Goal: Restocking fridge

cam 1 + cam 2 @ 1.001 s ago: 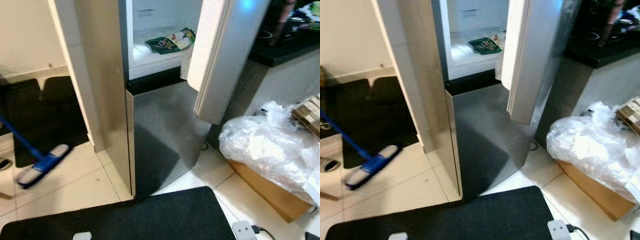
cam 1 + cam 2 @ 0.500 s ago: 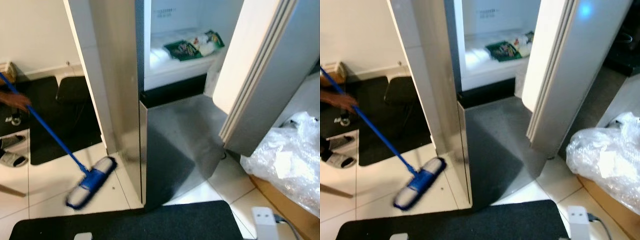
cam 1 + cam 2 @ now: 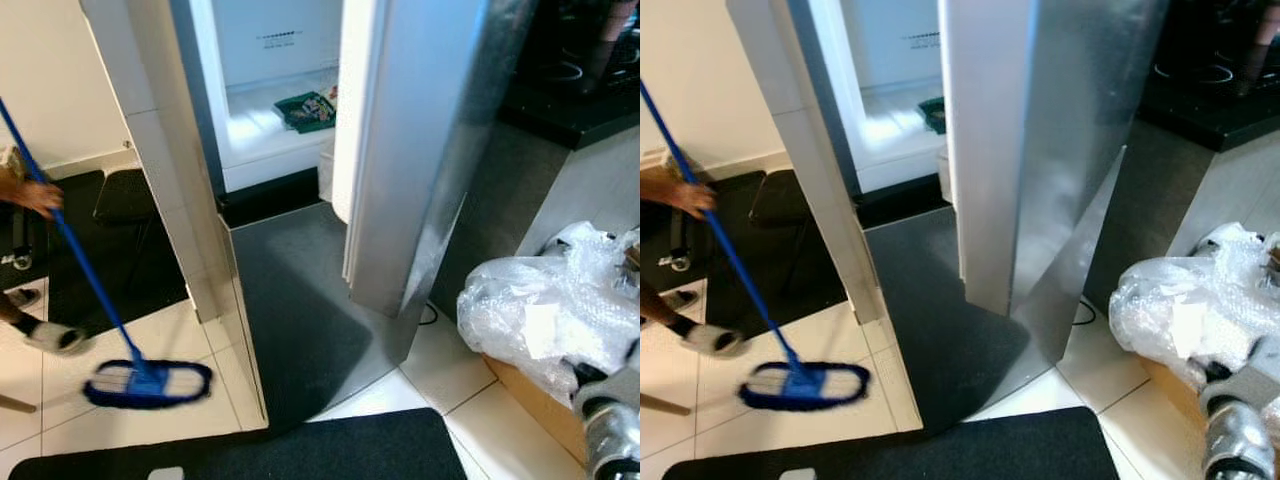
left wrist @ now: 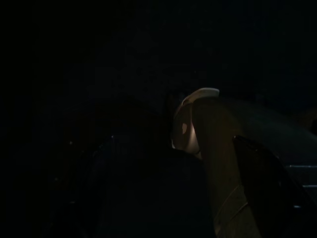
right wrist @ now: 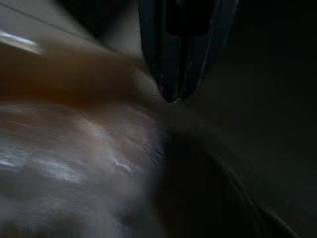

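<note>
The fridge [image 3: 262,60] stands ahead with its upper compartment lit and white inside. A green packet [image 3: 306,110] lies on its bottom shelf. The silver fridge door [image 3: 420,150] stands open, edge-on to me, and hides the right part of the opening. My right forearm [image 3: 612,440] shows low at the right beside a plastic bag. In the blurred right wrist view my right gripper [image 5: 172,98] has its two black fingers pressed together with nothing between them. The left wrist view is very dark, with a pale rounded shape [image 4: 195,119] in it.
A person's hand [image 3: 35,195] pushes a blue mop [image 3: 147,383] over the white tiles at the left. Crumpled clear plastic [image 3: 545,315] lies on a cardboard box [image 3: 525,400] at the right. A black mat [image 3: 300,455] lies before me. A black counter [image 3: 570,90] stands back right.
The fridge door now hides more of the opening. The mop head has turned. My right forearm has come into the lower right corner.
</note>
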`<state>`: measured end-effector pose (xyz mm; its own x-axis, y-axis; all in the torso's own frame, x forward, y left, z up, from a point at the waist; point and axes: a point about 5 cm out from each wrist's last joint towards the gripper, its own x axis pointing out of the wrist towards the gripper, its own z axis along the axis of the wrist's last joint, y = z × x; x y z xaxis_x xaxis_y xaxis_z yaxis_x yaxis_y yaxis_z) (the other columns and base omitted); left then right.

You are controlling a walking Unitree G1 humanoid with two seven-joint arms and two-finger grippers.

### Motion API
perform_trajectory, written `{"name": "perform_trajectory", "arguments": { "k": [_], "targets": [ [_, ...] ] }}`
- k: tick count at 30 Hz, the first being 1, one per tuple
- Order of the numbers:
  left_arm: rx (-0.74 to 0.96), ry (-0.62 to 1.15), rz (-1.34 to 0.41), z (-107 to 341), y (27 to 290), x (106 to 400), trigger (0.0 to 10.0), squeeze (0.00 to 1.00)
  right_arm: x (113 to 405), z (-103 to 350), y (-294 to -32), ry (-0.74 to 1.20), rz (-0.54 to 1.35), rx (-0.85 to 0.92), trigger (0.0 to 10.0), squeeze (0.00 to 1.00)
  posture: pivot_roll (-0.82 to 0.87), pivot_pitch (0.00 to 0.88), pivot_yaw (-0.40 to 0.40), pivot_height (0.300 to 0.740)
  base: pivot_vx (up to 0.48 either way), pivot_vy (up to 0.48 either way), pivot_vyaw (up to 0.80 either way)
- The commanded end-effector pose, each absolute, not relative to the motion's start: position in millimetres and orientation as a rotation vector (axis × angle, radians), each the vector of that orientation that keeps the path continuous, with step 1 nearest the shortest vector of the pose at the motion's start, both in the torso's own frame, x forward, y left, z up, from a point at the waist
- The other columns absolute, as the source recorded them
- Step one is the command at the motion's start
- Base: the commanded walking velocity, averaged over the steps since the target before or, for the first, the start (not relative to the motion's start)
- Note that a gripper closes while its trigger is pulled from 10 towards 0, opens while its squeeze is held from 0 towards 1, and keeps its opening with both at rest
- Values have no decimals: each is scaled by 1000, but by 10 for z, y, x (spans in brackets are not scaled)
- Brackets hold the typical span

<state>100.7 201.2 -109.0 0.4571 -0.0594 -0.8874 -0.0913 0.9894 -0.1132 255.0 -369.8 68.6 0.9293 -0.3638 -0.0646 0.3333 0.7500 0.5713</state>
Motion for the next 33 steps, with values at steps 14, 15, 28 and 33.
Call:
{"name": "perform_trajectory", "arguments": {
  "k": [14,15,28,33],
  "targets": [
    [-160,1131,2,-1115,2003,912,10000,0,2804,1715,-3479,-565,315,636,10000,0,22,0,13,740,0,0,0],
    [-159,1131,2,-1114,2006,915,10000,0,2883,1784,-3426,-565,330,614,2980,0,22,0,13,740,0,0,0],
    [-163,1131,3,-1114,2011,911,10000,0,3155,2152,-3143,-583,391,532,10000,0,31,0,13,740,0,0,0],
    [-166,1134,2,-1117,2005,901,10000,0,3272,2273,-2931,-563,448,469,10000,0,31,0,13,740,0,0,0]
  ]
}}
